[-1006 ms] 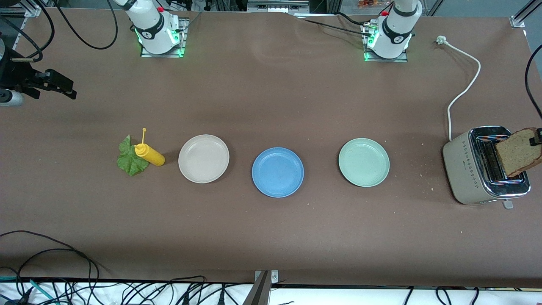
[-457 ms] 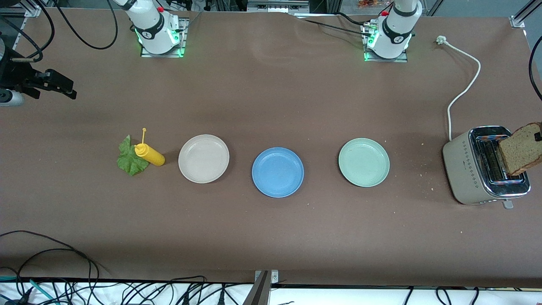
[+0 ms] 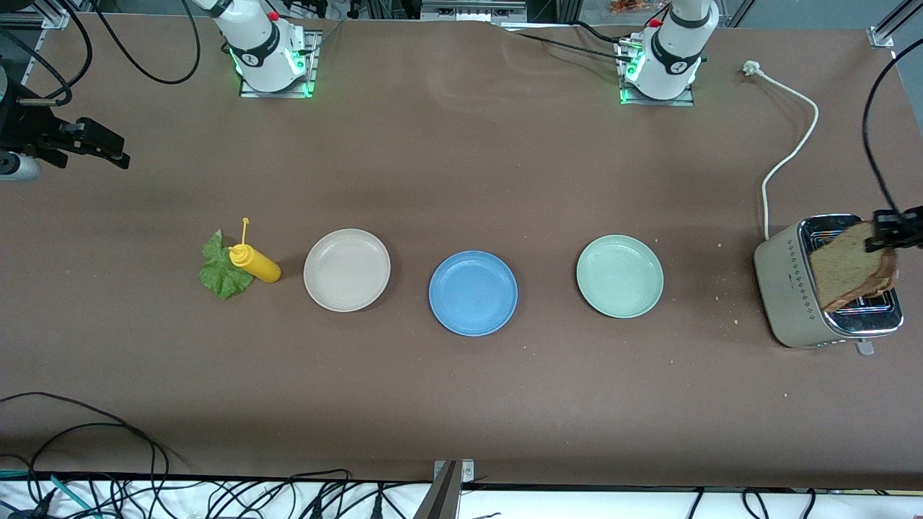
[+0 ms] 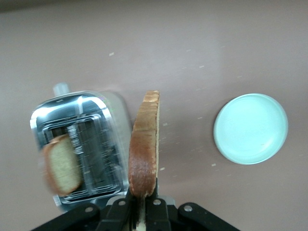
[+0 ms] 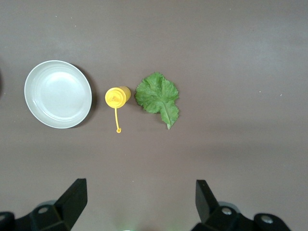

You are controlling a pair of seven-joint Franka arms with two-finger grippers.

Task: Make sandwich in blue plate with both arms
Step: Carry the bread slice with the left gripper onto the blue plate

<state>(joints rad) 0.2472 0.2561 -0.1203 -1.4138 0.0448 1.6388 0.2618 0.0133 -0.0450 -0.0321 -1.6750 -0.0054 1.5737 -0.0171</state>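
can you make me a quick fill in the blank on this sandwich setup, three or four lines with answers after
1. The left gripper, over the toaster, is shut on a slice of ____.
2. The blue plate lies between the cream plate and the ____ plate.
3. The lettuce leaf lies beside the yellow ____.
4. The right gripper, which waits over the table near the leaf, has its fingers ____.

Missing words: bread; mint-green; bottle; open

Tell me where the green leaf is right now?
In the front view the lettuce leaf lies flat on the table at the right arm's end, touching the yellow squeeze bottle, which stands between it and the cream plate.
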